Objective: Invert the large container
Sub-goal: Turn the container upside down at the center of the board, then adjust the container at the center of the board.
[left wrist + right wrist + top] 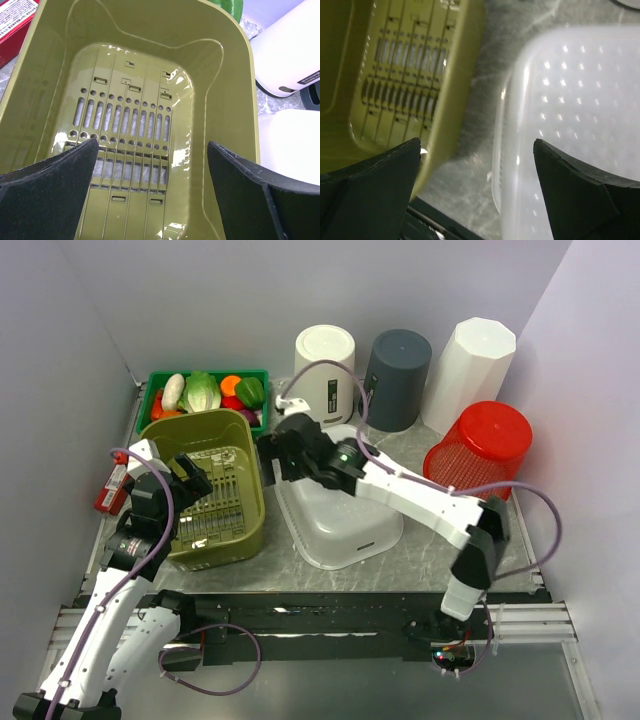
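Jaws wide, empty: left gripper (152, 145) over olive basket (222, 75), right gripper (476, 142) just right of it. Risk: tipped basket hits adjacent white tub (570, 100); arms clash.

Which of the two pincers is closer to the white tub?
Right. The right pincer hovers over the gap between the white tub and the green basket; the left pincer hangs above the basket's inside.

Far half of white tub (345, 530) behind R arm (420, 495), red carton (112, 486) print illegibly small
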### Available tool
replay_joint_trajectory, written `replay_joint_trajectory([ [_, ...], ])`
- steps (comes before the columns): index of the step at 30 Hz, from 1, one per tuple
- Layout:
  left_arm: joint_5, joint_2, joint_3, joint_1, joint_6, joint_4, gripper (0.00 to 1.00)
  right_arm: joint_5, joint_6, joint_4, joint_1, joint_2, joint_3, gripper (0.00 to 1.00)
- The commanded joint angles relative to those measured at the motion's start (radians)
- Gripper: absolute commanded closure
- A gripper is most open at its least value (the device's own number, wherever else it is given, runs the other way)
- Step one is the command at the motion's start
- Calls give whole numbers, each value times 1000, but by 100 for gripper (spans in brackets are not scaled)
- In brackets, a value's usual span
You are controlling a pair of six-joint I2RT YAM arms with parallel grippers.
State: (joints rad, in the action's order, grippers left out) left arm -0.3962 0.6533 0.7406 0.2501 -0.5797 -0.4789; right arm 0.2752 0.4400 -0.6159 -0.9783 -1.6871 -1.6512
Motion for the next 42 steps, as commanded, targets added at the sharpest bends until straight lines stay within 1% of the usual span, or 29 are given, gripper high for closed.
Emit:
replay_joint_trajectory([
  [1,8,3,13,2,7,23,4,39,-9,-152,20,-115,-180,0],
  [5,13,8,14,3,9,23,4,123,17,-257,21,-210,-263,0],
  [6,11,9,14,2,9,23,4,149,20,-261,23,-220,-275,0],
  [16,11,6,13,2,7,23,4,239,2,-304,50,-324,-334,0],
  [23,10,8,13,3,7,23,4,277,29,-328,110,-359,-352,0],
  [26,10,6,13,2,9,23,4,285,58,-338,141,-359,-341,0],
  [29,10,11,13,2,9,23,4,282,129,-370,170,-355,-329,0],
  [32,11,9,14,2,9,23,4,288,202,-386,200,-327,-276,0],
  [35,11,11,14,2,9,23,4,283,274,-377,230,-277,-164,0],
  [38,11,8,13,2,9,25,4,301,334,-370,248,-224,-89,0],
  [42,11,8,14,2,9,23,4,311,365,-370,262,-188,-50,0],
])
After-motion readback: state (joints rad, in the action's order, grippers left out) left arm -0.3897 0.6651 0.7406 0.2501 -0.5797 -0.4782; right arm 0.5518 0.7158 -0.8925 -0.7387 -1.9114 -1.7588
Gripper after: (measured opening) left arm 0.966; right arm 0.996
